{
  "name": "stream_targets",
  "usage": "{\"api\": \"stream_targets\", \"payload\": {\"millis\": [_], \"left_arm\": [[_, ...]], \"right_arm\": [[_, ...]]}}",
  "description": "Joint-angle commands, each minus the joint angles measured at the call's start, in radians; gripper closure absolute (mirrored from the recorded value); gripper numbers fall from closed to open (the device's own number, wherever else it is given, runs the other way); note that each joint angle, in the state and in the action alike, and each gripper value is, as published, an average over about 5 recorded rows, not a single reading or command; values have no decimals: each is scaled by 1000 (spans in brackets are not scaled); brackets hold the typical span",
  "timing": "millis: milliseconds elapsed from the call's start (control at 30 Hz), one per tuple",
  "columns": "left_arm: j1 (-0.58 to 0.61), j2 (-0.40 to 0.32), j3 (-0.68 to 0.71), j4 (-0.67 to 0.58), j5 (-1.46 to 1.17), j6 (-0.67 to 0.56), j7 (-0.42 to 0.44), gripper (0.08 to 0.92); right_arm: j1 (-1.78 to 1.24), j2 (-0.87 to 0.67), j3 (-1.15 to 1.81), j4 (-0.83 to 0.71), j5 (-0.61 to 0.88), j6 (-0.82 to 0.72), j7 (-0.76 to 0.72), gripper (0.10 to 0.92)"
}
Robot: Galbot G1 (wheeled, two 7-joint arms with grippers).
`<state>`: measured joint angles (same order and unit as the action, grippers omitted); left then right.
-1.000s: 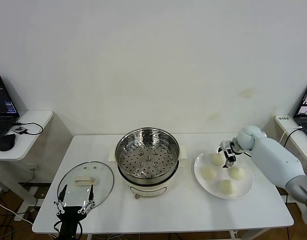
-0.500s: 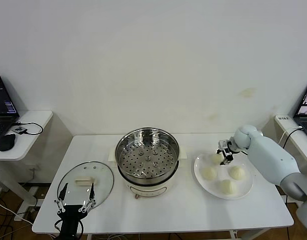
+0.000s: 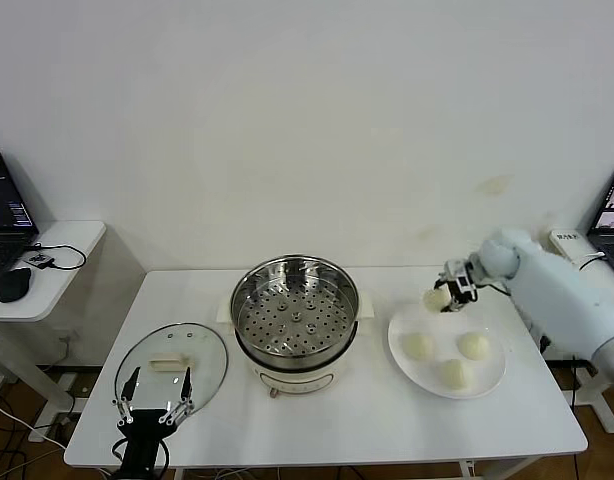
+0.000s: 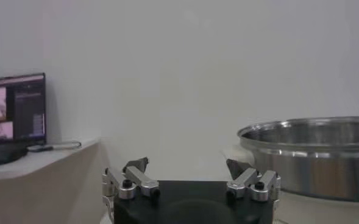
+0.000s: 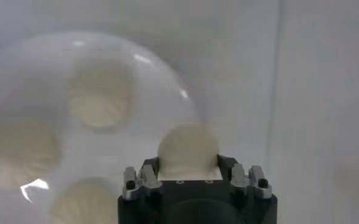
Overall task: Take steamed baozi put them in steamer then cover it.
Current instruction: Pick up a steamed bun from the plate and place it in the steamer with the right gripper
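Baozi count: three [image 3: 419,347] sit on the white plate [image 3: 492,375] right of the steamer [image 3: 295,305], which is open with a bare tray. Nearest the robot, the left gripper [image 3: 153,396] hangs spread wide by the glass lid [image 3: 171,362]. Farther back, the right gripper [image 3: 448,294] pinches a fourth bun [image 3: 435,298] above the plate's far rim.

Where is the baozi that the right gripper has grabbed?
In the head view the baozi is held in the right gripper, lifted above the plate's far rim, right of the steamer.
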<state>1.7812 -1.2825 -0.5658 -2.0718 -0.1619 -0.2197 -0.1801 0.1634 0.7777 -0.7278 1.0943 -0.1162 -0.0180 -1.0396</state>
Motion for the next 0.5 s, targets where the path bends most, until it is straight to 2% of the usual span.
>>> {"api": "stream_targets", "payload": {"millis": [33,267,500], "left_arm": [[1,3,1,0,-69,7,3,177],[8,2,-1,0,-69,-1,2,177],[11,4,-8,18,-65,-5,4,177]], "right_arm": [[177,-79,-117,152,175,-29,-8,408],[411,48,-282,166,314,-22,11,406],[468,261,-370,105,364,43,44,406]]}}
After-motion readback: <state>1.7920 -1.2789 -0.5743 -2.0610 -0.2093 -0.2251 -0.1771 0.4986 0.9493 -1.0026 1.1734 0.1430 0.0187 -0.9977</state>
